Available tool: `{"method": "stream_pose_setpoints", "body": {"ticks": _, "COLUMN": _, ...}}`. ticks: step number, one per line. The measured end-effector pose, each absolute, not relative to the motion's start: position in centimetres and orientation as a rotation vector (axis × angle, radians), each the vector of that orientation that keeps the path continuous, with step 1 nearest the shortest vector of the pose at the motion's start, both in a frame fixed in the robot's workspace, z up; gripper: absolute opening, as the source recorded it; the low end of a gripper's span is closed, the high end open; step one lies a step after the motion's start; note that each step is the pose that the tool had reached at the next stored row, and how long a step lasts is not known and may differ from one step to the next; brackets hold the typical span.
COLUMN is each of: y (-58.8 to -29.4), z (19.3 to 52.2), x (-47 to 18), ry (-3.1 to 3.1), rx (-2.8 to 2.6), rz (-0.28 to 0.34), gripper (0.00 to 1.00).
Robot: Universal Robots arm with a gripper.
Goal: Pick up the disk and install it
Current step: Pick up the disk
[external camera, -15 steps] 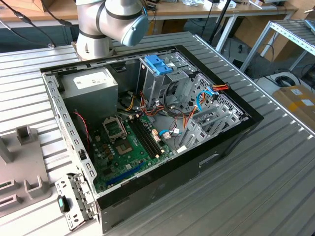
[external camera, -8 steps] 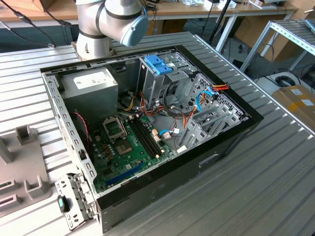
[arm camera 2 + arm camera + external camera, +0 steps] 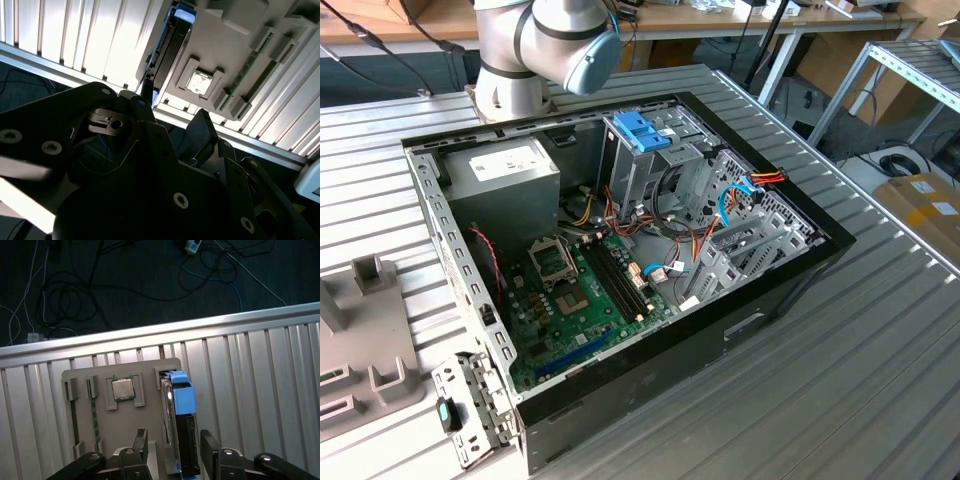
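Here, in the first wrist view, the gripper is standing open, its fingers flanking the disk without closing on it. The disk is standing on edge in a slot of the grey tray, showing its blue frame and a silver side. Beyond it, a chip is sitting in the tray. The exterior view is showing the open case lying on the table.

Probably a workshop: aluminium bench, opened computer.

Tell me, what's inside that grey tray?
A disk standing on edge, a square chip and a thin green stick. The gripper hides one end of the tray.
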State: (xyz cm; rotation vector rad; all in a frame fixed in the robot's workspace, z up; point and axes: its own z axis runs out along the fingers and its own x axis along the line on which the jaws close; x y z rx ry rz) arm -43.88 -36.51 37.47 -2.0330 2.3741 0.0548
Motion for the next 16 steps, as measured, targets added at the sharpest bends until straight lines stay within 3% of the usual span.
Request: {"method": "stream_pose_setpoints", "body": {"ticks": 16, "y": -36.3, "z": 37.34, "x": -44.51, "ry": 2.374, "rx": -2.033, "rz": 0.055, "gripper": 0.54}}
